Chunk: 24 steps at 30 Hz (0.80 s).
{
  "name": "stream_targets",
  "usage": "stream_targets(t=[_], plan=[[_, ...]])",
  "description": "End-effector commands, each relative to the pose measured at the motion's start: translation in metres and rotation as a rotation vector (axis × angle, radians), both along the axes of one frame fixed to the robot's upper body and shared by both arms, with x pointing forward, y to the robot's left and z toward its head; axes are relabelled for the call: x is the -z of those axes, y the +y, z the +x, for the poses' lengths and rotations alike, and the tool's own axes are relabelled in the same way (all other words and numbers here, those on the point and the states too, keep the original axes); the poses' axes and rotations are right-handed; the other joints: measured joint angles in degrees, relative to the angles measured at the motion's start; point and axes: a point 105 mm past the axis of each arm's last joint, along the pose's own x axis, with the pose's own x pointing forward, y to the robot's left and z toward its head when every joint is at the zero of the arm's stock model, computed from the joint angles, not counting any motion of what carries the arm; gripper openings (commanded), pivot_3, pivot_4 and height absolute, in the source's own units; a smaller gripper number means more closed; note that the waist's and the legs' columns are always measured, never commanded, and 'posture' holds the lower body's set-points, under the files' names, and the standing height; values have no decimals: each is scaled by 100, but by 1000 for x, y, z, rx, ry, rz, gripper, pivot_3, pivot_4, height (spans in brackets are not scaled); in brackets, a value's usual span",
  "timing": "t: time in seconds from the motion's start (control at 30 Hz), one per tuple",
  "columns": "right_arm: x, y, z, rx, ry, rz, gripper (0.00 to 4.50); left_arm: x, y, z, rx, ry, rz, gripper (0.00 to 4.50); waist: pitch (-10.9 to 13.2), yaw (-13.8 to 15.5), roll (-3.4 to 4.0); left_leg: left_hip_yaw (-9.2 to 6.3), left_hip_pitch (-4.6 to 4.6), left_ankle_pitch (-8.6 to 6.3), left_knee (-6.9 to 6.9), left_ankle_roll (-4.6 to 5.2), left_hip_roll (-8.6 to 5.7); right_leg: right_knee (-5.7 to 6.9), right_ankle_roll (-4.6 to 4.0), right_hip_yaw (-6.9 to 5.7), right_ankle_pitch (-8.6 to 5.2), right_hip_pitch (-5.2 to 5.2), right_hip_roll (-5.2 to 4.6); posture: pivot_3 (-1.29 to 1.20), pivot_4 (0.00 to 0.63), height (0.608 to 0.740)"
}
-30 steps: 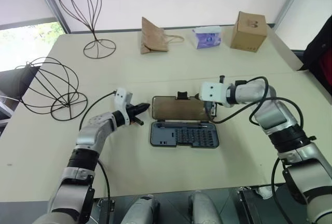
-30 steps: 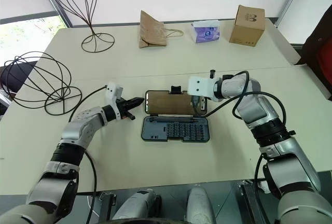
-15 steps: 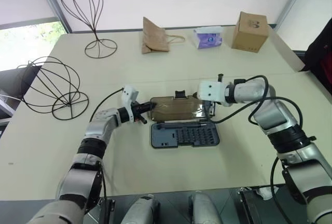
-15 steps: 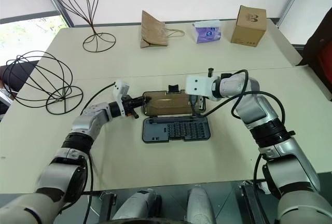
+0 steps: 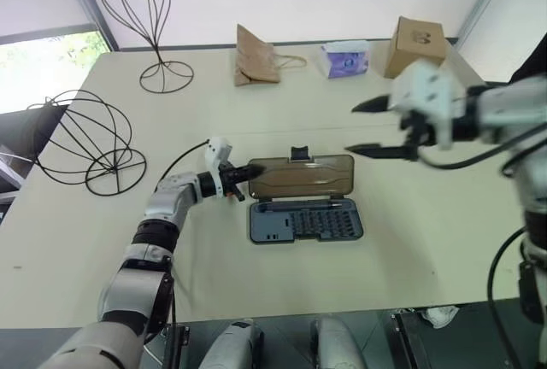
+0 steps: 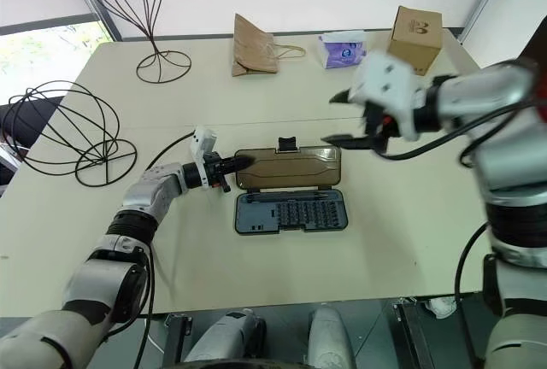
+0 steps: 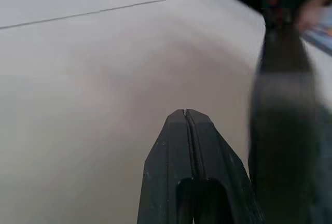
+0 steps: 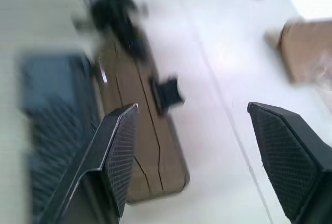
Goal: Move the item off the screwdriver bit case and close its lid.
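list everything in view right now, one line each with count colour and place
wire sphere frame: 1, black, left part of the table
teardrop wire stand: 1, black, far left corner
paper bag: 1, brown, far edge, middle
tissue pack: 1, white and purple, far edge
cardboard box: 1, brown, far right
bit case: 1, dark grey, centre, open
lid: 1, smoky brown, flat behind the case
table: 1, beige
left gripper: 1, black, shut, at the lid's left end
right gripper: 1, black, open, raised above the lid's right end

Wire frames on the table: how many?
2: the round sphere frame at the table's left edge, and the taller teardrop stand at the far left corner.
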Motion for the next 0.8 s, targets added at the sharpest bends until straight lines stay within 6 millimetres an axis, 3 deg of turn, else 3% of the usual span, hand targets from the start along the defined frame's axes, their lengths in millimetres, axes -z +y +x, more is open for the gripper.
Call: stream_targets(t=[0.03, 0.13, 0.17, 0.33, 0.43, 0.53, 0.63, 0.7, 0.8], plan=[[-16, -9, -5, 51, -11, 125, 3434, -24, -12, -43, 320, -33, 34, 0, 0, -5, 0, 2, 0, 0, 2, 1, 0, 1, 0, 1, 0, 1, -2, 0, 150, 740], [-10, -16, 2, 111, 3, 156, 3434, -13, -5, -84, 530, 0, 177, 0, -3, -20, 9, 6, 8, -1, -4, 1, 1, 4, 0, 9, 0, 2, -3, 0, 150, 740], [-2, -16, 1, 116, 20, 132, 3434, -13, 0, -85, 534, -13, 201, 0, -2, -19, 9, 7, 10, -1, -6, 1, 1, 4, 0, 9, 0, 2, -3, 0, 150, 740], [58, -3, -13, 102, 146, -32, 3434, -67, 7, -30, 240, -136, 63, 0, 2, 143, 4, 0, -5, 0, 23, 0, 2, 6, 0, -2, 0, 2, 4, 0, 150, 740], [101, 13, -31, 44, 256, -97, 3434, -77, 0, -18, 183, -196, 48, 0, 2, 145, 1, -3, -13, -2, 41, 3, -8, 5, 0, -1, 0, 8, -2, 0, 150, 740], [125, 26, -45, -13, 344, -93, 2609, -72, -11, -10, 170, -228, 86, 0, 1, 128, 1, 1, -6, -4, 39, 7, -13, 5, 0, 0, 0, 13, -6, 0, 150, 740], [148, 36, -54, -47, 393, -115, 1030, -60, -24, -4, 209, -255, 152, 0, 4, 129, -4, 1, -5, -4, 42, 7, -13, 6, 0, -1, 0, 14, -5, 0, 150, 740], [160, 42, -56, -58, 413, -126, 43, -44, -34, -2, 276, -352, 287, 0, 5, 131, -9, 1, -5, -4, 42, 7, -12, 6, 0, -1, 0, 14, -4, 0, 150, 740], [167, 47, -59, -70, 433, -129, 43, -37, -46, 0, 342, -372, 316, 0, 6, 149, -10, 4, -5, -4, 45, 7, -15, 5, 0, -3, 0, 16, -8, 0, 150, 740]])
